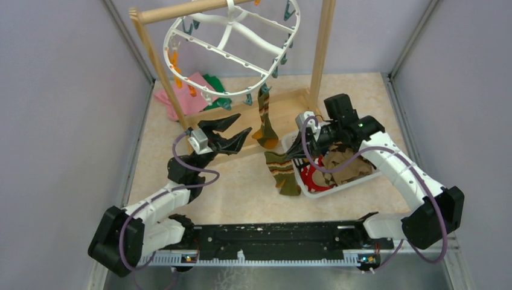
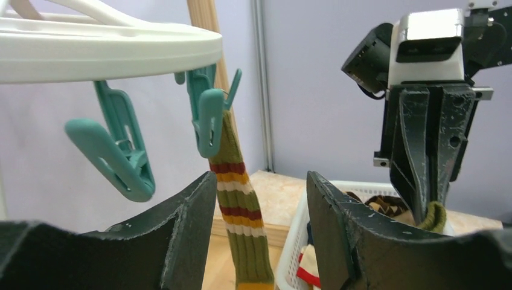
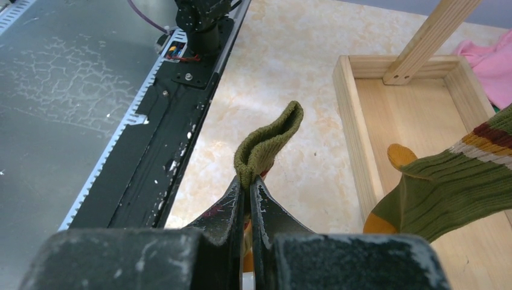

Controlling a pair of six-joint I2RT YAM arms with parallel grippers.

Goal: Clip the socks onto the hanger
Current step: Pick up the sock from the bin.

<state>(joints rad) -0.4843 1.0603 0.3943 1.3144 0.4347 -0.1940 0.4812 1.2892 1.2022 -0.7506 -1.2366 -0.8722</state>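
Observation:
The white oval hanger (image 1: 232,54) hangs from the wooden rack, with teal clips under its rim (image 2: 108,51). One teal clip (image 2: 208,118) holds an olive sock with red, yellow and white stripes (image 1: 264,118) (image 2: 241,211), which dangles over the rack's base. My left gripper (image 1: 232,134) (image 2: 261,199) stands open and empty just left of this sock, below the clips. My right gripper (image 1: 294,150) (image 3: 246,184) is shut on the olive cuff (image 3: 268,145) of a matching striped sock (image 1: 282,172), which trails down beside the basket. That cuff (image 2: 436,216) also shows in the left wrist view.
A white slotted basket (image 1: 320,192) at the right holds several more socks, under my right arm. The wooden rack's posts (image 1: 320,48) and base frame (image 3: 356,133) stand behind. Pink and green cloths (image 1: 193,93) lie at the back left. Grey walls close in both sides.

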